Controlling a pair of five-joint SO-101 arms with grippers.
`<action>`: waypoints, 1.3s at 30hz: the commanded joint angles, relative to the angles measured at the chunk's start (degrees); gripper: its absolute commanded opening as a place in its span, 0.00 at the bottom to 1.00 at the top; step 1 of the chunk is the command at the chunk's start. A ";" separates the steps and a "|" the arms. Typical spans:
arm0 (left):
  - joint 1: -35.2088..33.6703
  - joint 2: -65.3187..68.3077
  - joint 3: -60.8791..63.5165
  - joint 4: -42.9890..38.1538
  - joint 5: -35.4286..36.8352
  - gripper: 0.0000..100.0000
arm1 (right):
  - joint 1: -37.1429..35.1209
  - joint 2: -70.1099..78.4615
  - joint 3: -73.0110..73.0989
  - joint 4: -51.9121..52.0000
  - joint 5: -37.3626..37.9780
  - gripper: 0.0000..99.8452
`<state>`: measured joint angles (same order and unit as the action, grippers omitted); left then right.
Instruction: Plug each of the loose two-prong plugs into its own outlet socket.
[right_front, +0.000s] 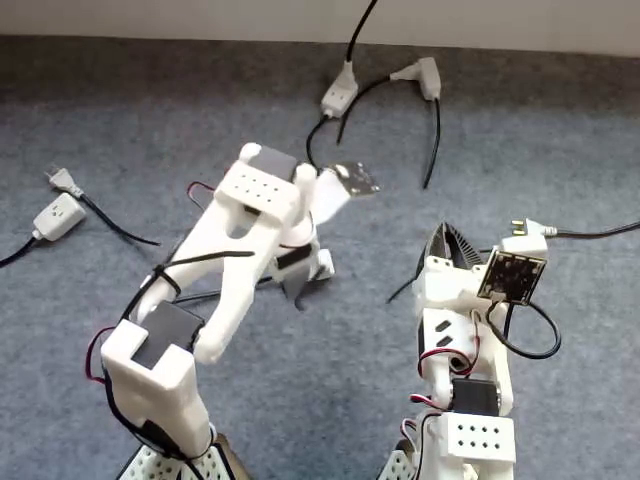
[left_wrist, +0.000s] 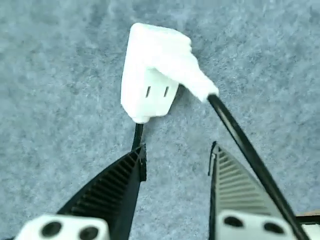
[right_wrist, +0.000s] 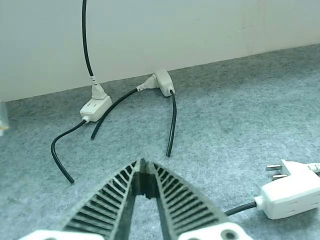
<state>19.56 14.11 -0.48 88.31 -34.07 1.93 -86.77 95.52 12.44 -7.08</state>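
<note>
High view: a loose plug (right_front: 64, 180) lies just beside its socket (right_front: 57, 217), not inserted and well apart from both arms.

Left wrist view: the left gripper (left_wrist: 177, 150) has its jaws spread, stopping short of a white outlet block (left_wrist: 150, 82). A black cord (left_wrist: 250, 155) crosses one finger. Risk: closing could snag that cord and drag the block.

Right wrist view: the right gripper (right_wrist: 145, 167) has its jaws pressed together and holds nothing. A pronged plug (right_wrist: 286, 169) lies near, untouched.
</note>
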 joint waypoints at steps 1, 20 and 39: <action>2.15 -3.12 0.92 -5.89 -0.18 0.26 | -0.57 -1.10 8.04 -1.27 0.70 0.01; 2.42 10.68 1.45 -15.56 -0.53 0.27 | -0.57 -1.10 8.04 -1.36 0.70 0.01; 0.57 10.77 -18.77 -12.40 -0.09 0.05 | -0.57 -1.10 8.04 -1.36 0.70 0.01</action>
<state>20.88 25.45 -11.74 74.95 -34.07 1.93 -86.95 95.52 12.26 -7.08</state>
